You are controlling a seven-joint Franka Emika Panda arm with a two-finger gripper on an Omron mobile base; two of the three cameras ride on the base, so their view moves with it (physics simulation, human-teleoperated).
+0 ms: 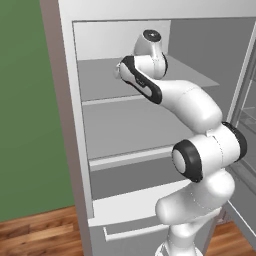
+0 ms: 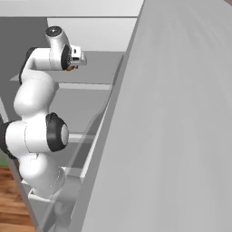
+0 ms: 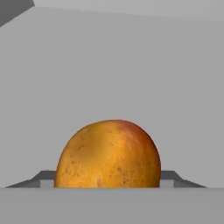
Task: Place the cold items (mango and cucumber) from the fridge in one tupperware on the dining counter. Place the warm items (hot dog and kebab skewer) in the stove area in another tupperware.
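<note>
A: What is the gripper [image 3: 107, 177] doing?

B: In the hand view its two dark finger tips [image 3: 43, 177] stand on either side of the mango [image 3: 108, 154], tight against its flanks. It looks clamped on the fruit.

A: Is the fruit lifted or resting?

B: I cannot tell. The underside of the mango is cut off at the bottom of that view, so contact with a shelf is hidden.

A: Describe the mango itself.

B: Round, orange-yellow with a reddish blush near the top and small dark speckles. Behind it is the plain grey surface of the fridge [image 1: 70, 150] shelf.

A: And where is the hand in the wider views?

B: In the left base view the arm [image 1: 192, 107] reaches up and into the upper compartment of the fridge, above the top shelf [image 1: 100, 82]. In the right base view the hand is at the same height, with a sliver of orange showing at its end.

A: What else surrounds it?

B: Lower shelves and a drawer [image 1: 125, 212] below, the open fridge door [image 2: 172, 127] broad and grey on the right, a green wall [image 1: 25, 110] on the left and wooden floor [image 1: 35, 232] beneath.
</note>
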